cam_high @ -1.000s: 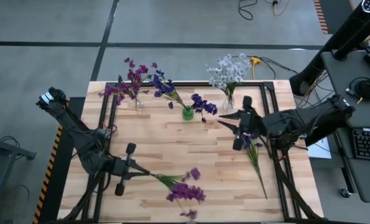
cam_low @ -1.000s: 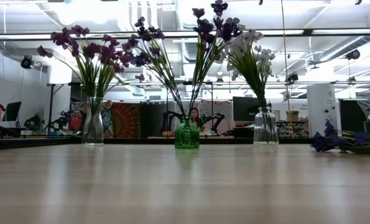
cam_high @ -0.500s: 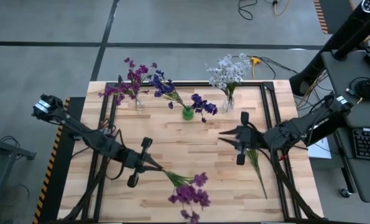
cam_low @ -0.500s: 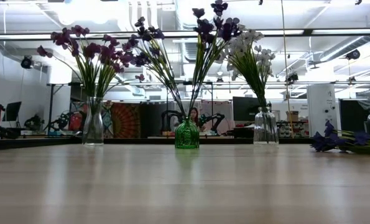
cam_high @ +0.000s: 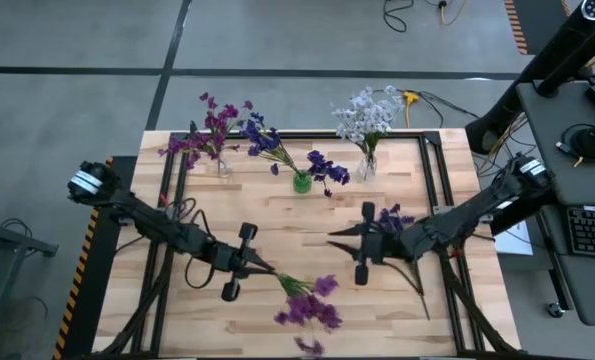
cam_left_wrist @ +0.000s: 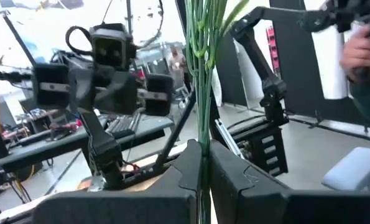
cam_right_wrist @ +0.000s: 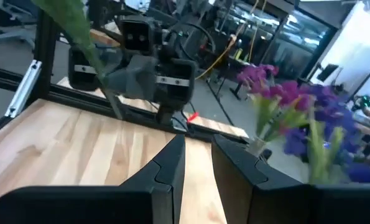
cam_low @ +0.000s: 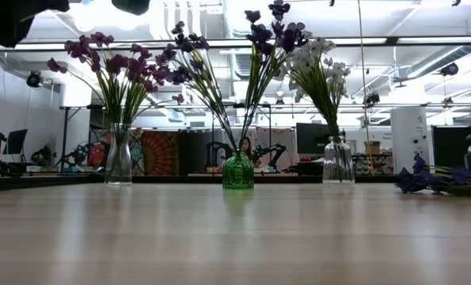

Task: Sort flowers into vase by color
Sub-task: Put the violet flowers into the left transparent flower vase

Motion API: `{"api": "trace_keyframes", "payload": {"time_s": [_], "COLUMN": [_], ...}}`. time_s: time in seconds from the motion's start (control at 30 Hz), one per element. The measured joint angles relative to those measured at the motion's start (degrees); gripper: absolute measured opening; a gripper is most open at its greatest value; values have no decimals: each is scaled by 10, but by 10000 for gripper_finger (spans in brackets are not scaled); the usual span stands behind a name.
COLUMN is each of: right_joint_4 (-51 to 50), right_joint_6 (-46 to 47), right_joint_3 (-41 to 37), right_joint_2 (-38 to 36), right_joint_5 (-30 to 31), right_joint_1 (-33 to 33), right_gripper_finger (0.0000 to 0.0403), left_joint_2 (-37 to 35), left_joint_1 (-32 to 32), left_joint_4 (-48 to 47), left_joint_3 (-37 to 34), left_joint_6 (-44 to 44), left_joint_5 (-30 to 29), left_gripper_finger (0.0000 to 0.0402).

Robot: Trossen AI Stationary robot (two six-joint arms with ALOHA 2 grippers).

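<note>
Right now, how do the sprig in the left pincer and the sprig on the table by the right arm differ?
Magenta sprig is clamped by its stem in the left pincer; blue-violet sprig lies on the table, not visibly gripped by the right pincer. Magenta sits near the front edge, blue-violet on the right. Both are outside the vases.

My left gripper is black, its sprig magenta-purple on green stems. Ahead, a bright green vase holds blue-violet blossoms; white flowers sit over pale striped wood.
</note>
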Motion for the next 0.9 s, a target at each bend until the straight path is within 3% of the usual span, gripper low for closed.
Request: {"api": "trace_keyframes", "payload": {"time_s": [0.07,0.23,0.43,0.57,0.73,0.9], "right_joint_4": [33,118,209,244,305,317], "right_joint_6": [-11,-31,-30,-27,-27,-24], "right_joint_3": [1,1,2,2,5,40], "right_joint_2": [25,65,98,115,135,166], "right_joint_5": [-14,-115,-119,-121,-147,-135], "right_joint_1": [0,0,-1,-2,-9,-19], "right_gripper_finger": [72,73,77,103,154,194], "left_joint_2": [14,26,23,22,22,22], "left_joint_1": [1,4,5,8,19,29], "left_joint_4": [30,64,83,84,83,77], "left_joint_3": [0,0,0,0,11,23], "left_joint_6": [6,16,18,18,17,15], "left_joint_5": [0,0,-1,-14,-97,-100], "left_gripper_finger": [0,0,0,0,0,0]}}
